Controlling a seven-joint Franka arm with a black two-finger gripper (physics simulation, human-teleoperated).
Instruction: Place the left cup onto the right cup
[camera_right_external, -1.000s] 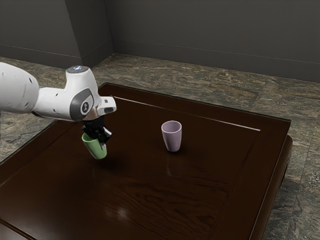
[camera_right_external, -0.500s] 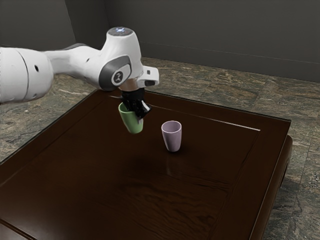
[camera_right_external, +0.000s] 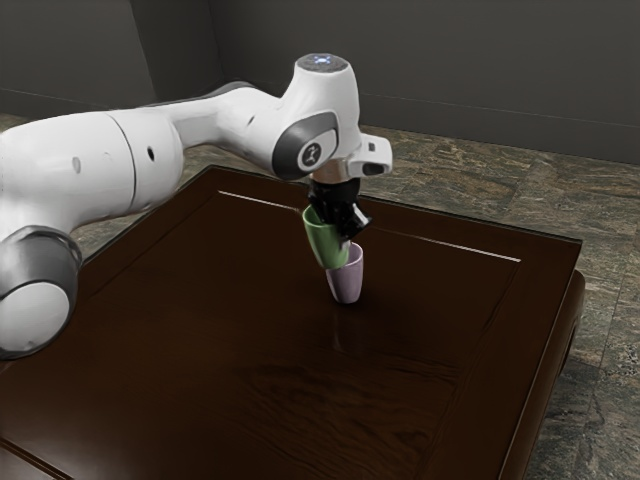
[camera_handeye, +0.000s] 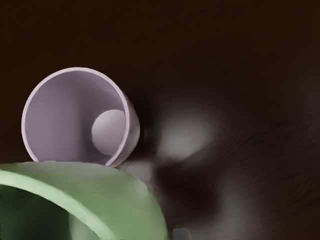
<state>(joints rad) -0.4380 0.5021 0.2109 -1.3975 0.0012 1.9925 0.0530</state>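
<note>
Hand at the end of the white arm is clenched on the green cup, its black fingers gripping the cup at the rim. The green cup is held off the dark wooden tabletop, tilted rather than upright, with its mouth leaning away from the purple cup and its base angled down toward that cup's rim. The purple cup stands upright on the tabletop with its mouth open to the hand above. Seen from the side, the green cup's lower end overlaps the purple cup's rim on the edge nearer the arm — whether the two touch cannot be told. In the wrist view the purple cup lies just beyond the green cup, its pale round bottom visible down the inside, and the green cup's outer side crosses the near edge of the purple one — the green cup is over that near edge and not centred on the purple cup's mouth. A soft patch of light sits on the tabletop beside the purple cup.
</note>
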